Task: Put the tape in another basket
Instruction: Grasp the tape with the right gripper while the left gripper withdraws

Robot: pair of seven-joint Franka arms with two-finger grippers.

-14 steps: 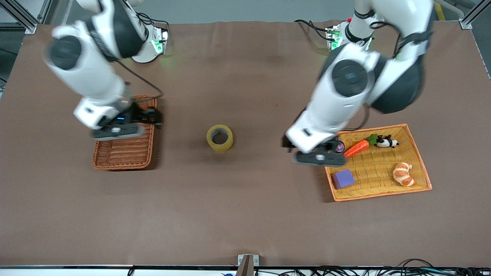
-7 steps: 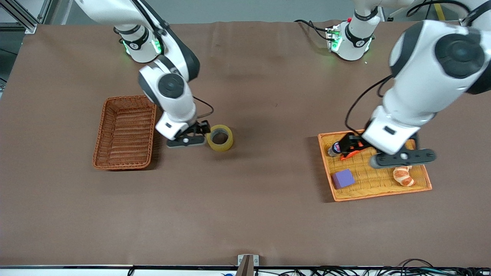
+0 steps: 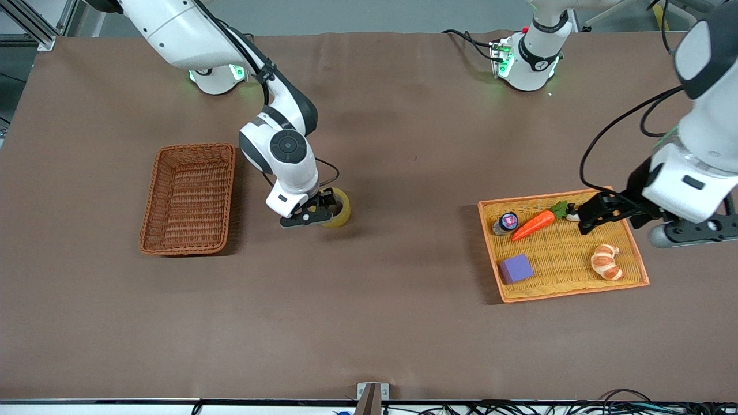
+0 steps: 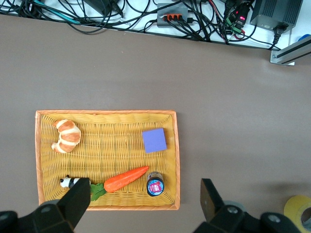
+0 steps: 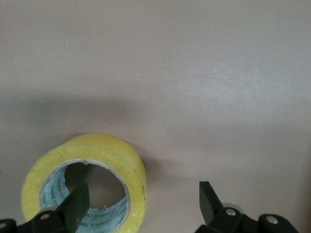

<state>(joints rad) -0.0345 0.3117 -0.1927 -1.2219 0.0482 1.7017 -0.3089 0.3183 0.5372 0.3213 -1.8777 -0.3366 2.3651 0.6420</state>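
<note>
Place: a robot lab
Arms: two big white robot arms (image 3: pixel 282 144) fixed to one table (image 3: pixel 369 323)
Table top: a plain brown cloth
Edges: metal frame bars (image 3: pixel 29 23)
Wires: cables and power boxes (image 4: pixel 170 9) along the table edge

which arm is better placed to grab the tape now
Right. The right gripper is just above the tape, fingers open, one finger in front of the roll's core in its wrist view. The left gripper hangs open over the yellow tray, away from the tape.
</note>
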